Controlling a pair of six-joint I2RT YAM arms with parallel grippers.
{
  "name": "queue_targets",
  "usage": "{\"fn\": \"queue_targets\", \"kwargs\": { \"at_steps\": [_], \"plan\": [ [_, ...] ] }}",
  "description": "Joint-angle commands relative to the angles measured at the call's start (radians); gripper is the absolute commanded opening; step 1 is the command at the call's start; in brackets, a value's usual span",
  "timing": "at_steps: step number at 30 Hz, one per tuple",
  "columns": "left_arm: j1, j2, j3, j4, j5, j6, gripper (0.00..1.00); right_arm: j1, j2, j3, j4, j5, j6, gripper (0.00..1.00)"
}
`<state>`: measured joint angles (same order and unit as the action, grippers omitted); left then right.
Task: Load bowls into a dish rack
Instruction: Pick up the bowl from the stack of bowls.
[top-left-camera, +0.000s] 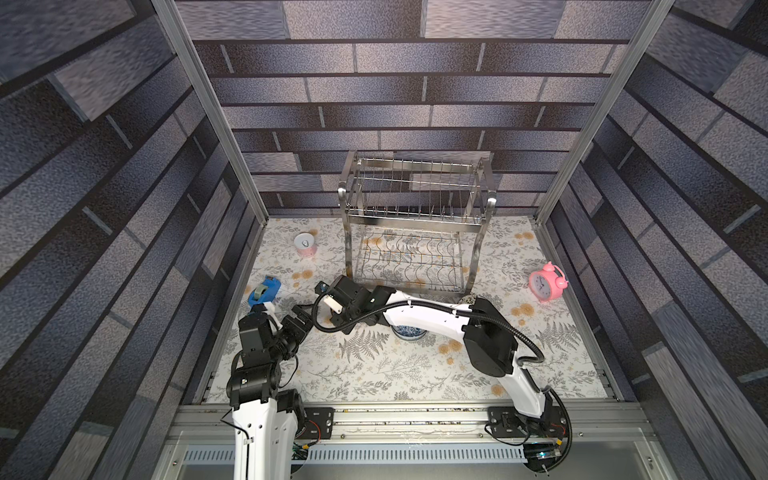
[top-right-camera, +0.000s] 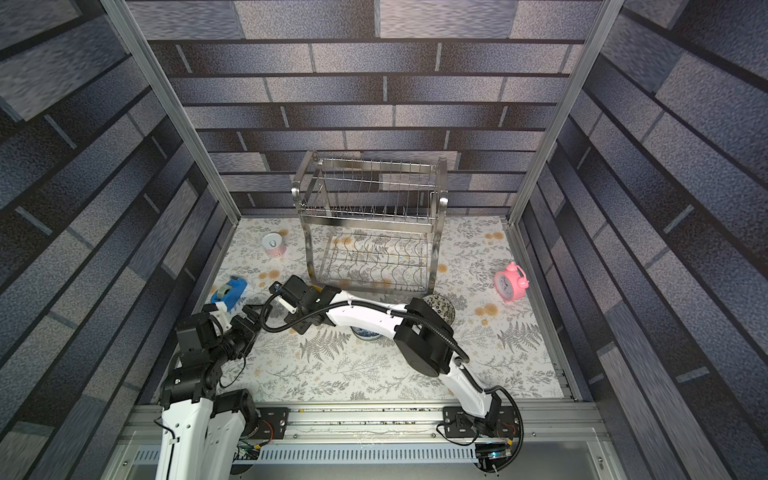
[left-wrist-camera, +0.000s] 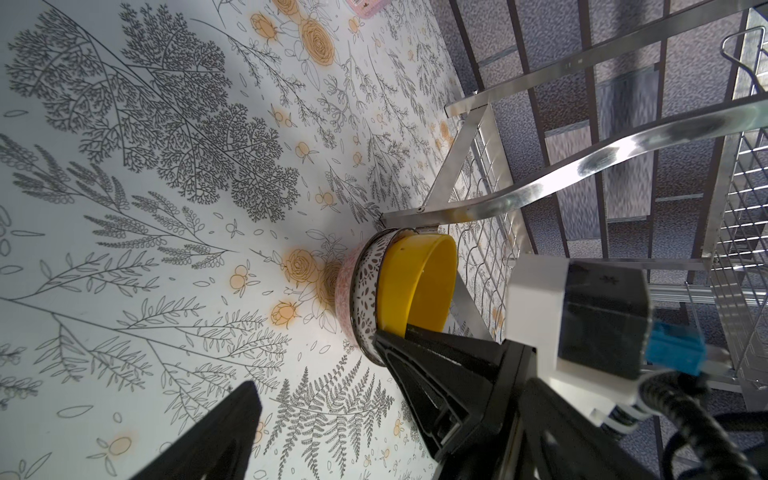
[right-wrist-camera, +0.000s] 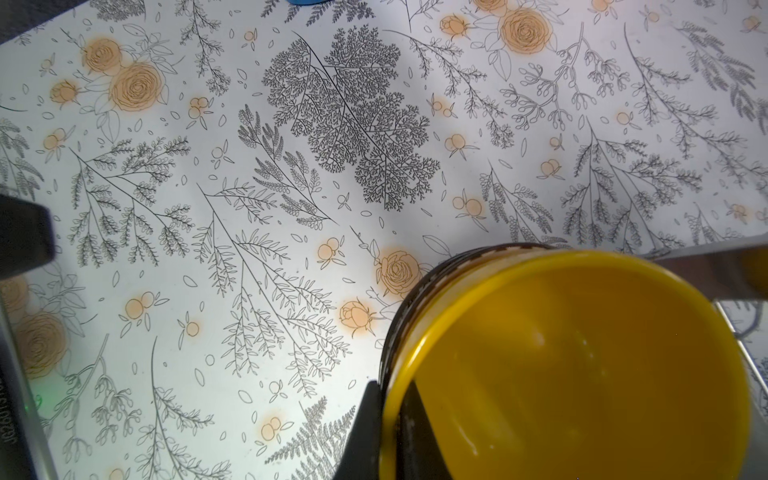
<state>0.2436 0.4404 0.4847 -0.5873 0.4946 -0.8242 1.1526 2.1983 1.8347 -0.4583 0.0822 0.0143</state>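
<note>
A floral-print tabletop (top-left-camera: 374, 374) sits inside grey brick-patterned walls (top-left-camera: 415, 83). The right pincer (right-wrist-camera: 390, 395) grips the rim of the yellow bowl (right-wrist-camera: 582, 365) beside the dish rack (top-left-camera: 411, 219); the left pincer (top-left-camera: 302, 318) gapes, released.

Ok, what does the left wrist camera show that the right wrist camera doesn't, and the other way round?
Left wrist only: the pink patterned bowl at the stack's bottom, and most of the dish rack, upper shelf included. Right wrist only: a blue sliver of the tape dispenser at the frame edge. Both: the yellow bowl nested in the dark leaf-patterned bowl, the right gripper pinching its rim, and the floral table cover.
</note>
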Motion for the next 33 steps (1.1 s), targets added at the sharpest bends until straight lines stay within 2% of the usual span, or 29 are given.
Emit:
{"fn": "queue_targets", "kwargs": {
  "at_steps": [1, 7, 18, 33],
  "plan": [
    [0.005, 0.002, -0.008, 0.015, 0.01, 0.003, 1.0, 0.008, -0.047, -0.023, 0.006, 0.018, 0.032, 0.0],
    [0.011, 0.004, -0.006, 0.013, 0.009, 0.007, 1.0, 0.009, -0.053, -0.028, 0.045, -0.009, 0.07, 0.0],
    [0.018, 0.004, -0.017, 0.02, 0.012, 0.011, 1.0, 0.01, -0.108, -0.159, 0.2, -0.014, 0.16, 0.0],
    [0.028, 0.0, -0.021, 0.019, 0.013, 0.01, 1.0, 0.01, -0.084, -0.17, 0.255, 0.003, 0.219, 0.01]
  ]
}}
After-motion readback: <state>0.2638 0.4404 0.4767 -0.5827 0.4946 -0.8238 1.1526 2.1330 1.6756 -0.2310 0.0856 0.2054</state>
